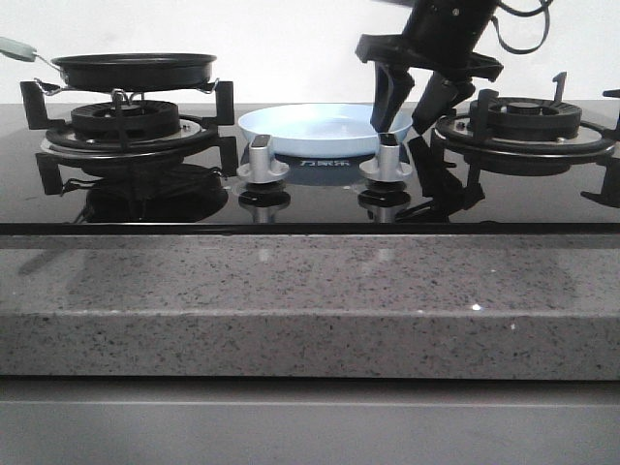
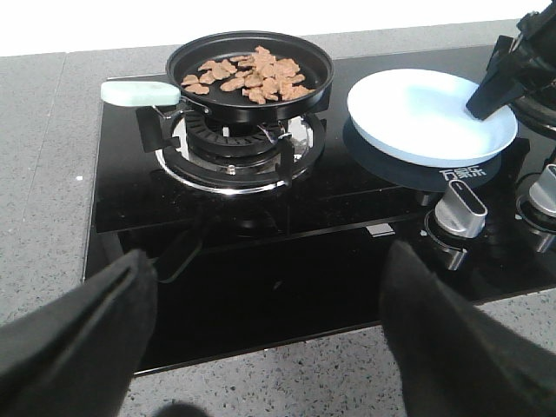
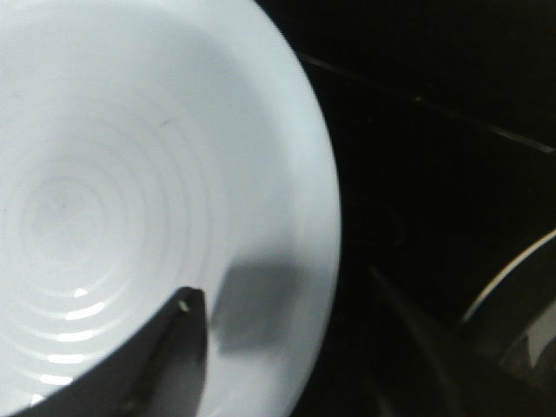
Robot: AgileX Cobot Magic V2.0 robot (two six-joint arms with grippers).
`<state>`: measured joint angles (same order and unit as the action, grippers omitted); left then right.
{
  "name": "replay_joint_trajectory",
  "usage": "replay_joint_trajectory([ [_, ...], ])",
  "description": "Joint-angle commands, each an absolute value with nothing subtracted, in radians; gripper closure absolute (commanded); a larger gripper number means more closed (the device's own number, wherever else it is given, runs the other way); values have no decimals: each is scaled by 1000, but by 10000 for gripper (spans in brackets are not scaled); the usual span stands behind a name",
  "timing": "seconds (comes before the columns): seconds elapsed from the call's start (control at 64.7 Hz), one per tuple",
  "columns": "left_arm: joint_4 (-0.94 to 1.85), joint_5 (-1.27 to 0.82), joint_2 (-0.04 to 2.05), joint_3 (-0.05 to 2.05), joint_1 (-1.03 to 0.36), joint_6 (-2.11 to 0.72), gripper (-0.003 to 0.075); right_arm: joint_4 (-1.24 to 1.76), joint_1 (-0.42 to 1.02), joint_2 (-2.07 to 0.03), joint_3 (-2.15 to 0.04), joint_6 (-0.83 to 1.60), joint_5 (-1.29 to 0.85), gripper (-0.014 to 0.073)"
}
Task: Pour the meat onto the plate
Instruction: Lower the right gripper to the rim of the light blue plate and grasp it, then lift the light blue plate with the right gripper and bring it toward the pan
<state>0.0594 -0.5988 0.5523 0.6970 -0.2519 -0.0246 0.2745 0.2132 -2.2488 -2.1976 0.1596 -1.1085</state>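
Observation:
The meat [image 2: 248,76] lies as a heap of light-brown pieces in a black frying pan [image 2: 250,68] on the left burner; the pan also shows in the front view [image 1: 134,70], its pale green handle [image 2: 135,91] pointing left. The pale blue plate [image 1: 310,129] sits on the black cooktop between the burners and holds nothing. My right gripper [image 1: 400,124] is open, its fingers straddling the plate's right rim [image 3: 313,200]; one finger [image 3: 165,356] hangs over the plate's inside. My left gripper [image 2: 269,347] is open and empty, high over the cooktop's front edge, well short of the pan.
Two silver knobs [image 1: 262,160] [image 1: 386,158] stand in front of the plate. The right burner grate [image 1: 523,121] is close beside my right gripper. The left burner grate [image 1: 126,121] carries the pan. A speckled grey counter [image 1: 310,291] runs along the front.

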Motion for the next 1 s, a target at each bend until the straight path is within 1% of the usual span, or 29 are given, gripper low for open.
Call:
replay_joint_trajectory([
  [0.0,64,-526,561,728,-259,-24,188,305,214,-2194,-2231,168,-1101,287],
  [0.402,64,-526,561,728,-259,-24,188,305,214,-2194,-2231,168,-1094,662],
  [0.556,64,-526,561,728,-259,-24,188,316,211,-2173,-2231,147,-1063,661],
  [0.804,64,-527,561,728,-259,-24,188,342,206,-2042,-2213,129,-1056,661],
  [0.912,64,-527,561,728,-259,-24,188,375,208,-1957,-2140,150,-1045,661],
  [0.989,64,-527,561,728,-259,-24,188,403,211,-1883,-2044,194,-1025,661],
])
